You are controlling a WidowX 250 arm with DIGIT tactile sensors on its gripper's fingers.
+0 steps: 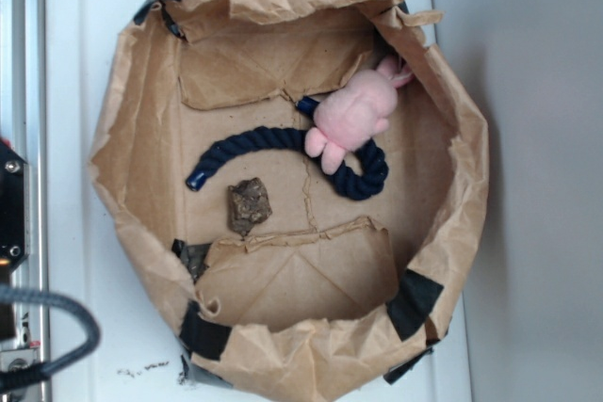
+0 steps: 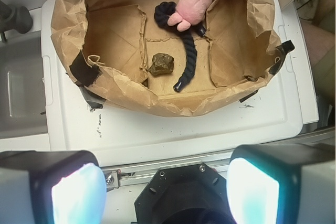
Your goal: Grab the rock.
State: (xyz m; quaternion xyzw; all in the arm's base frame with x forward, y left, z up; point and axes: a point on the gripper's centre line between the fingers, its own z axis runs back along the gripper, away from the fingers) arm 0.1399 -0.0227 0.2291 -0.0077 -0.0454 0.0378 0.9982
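Note:
The rock (image 1: 249,204) is a small lumpy brown-grey stone lying on the floor of a crumpled brown paper bag tray (image 1: 450,129), just below the dark blue rope (image 1: 273,143). In the wrist view the rock (image 2: 161,64) sits near the bag's near wall, left of the rope's end. My gripper (image 2: 165,192) is open, its two fingertips wide apart at the bottom of the wrist view, well outside the bag and above the white table edge. Nothing lies between the fingers. In the exterior view only part of the arm shows at the left edge.
A pink plush toy (image 1: 353,115) lies on the rope at the bag's far right. The rope (image 2: 186,51) curls across the middle. The bag's walls (image 2: 131,95) stand raised all round, held by black tape (image 1: 203,334). A white table (image 2: 173,129) carries the bag.

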